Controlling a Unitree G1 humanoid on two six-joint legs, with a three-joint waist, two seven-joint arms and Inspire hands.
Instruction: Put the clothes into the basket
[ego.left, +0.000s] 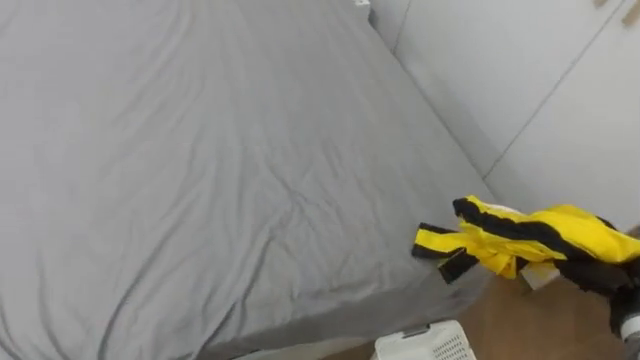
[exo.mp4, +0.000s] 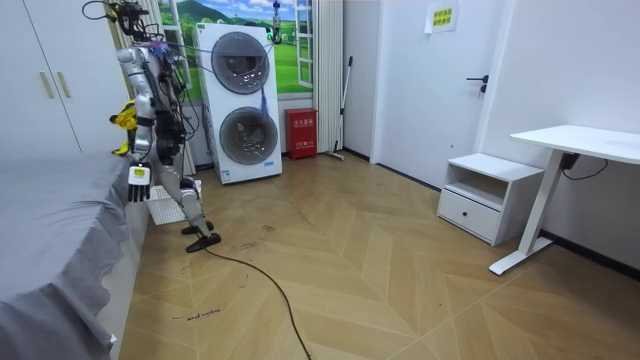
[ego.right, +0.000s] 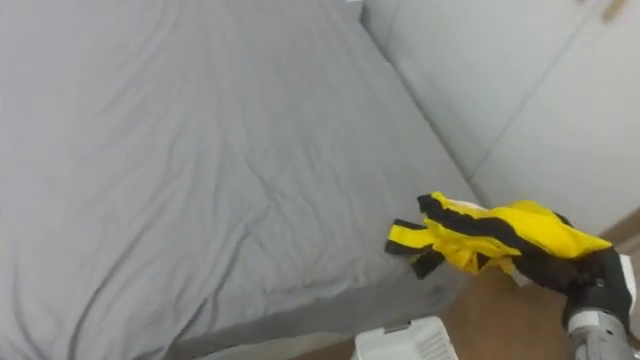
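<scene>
Yellow-and-black garment (ego.right: 520, 228) is dangling bunched from the right hand (ego.right: 590, 282), which is clenching the cloth just past the corner of the grey bed (ego.right: 200, 180). The left hand (exo.mp4: 138, 183) is hanging by the bed's edge, open. The white basket (ego.right: 405, 343) is sitting on the floor below and to the left of the load. I judge the hand should be lowering over the basket's opening, getting the trailing black straps inside the rim before loosening.
</scene>
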